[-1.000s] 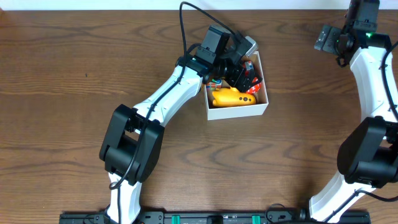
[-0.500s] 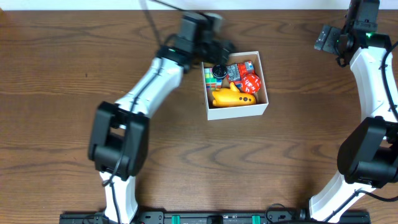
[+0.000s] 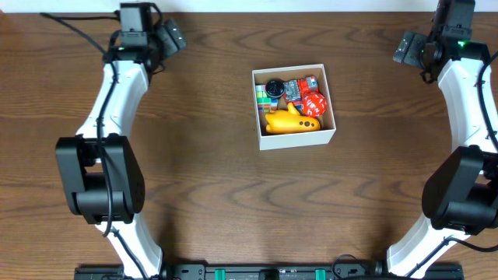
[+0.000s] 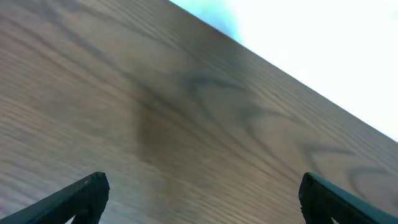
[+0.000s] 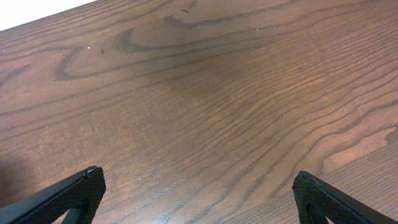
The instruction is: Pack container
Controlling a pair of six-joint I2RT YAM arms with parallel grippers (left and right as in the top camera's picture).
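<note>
Judging pack job near finished: small square white-walled cardboard container point(image 3: 297, 141), centre of brown wooden bench point(image 3: 218, 194), holds yellow plastic toy point(image 3: 288, 121), red toys point(image 3: 314, 103), small bits. We spot no loose toy outside it. Left jaws, right jaws spread wide, empty, at far corners.

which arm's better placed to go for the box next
Right, but only narrowly. The right pincer hangs a little nearer the box than the left pincer does. Both are open and empty, near the far edge of the table, so either could probably reach.
</note>
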